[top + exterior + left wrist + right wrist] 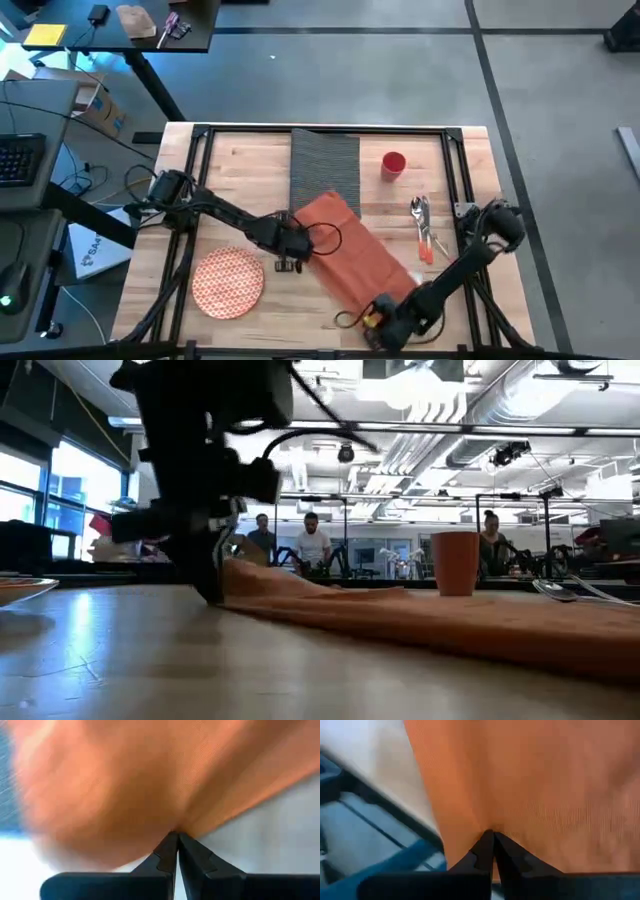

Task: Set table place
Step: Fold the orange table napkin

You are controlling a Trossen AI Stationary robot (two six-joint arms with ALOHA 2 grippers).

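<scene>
Orange napkin (348,250) cloth lies nearest us, spread diagonally across the middle of the table (250,165), its far corner overlapping the dark woven placemat (324,163). We see the left gripper (177,836) closed on the napkin's left edge, and the right gripper (490,836) closed on its near-right end. We note the patterned plate (228,282) near-left, the red cup (393,165) far-right, and the cutlery (424,228) right.

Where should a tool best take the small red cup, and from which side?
Grip the red cup across its rim from above. It stands upright and alone, apart from the placemat and cutlery, so both sides of its wall are free.
</scene>
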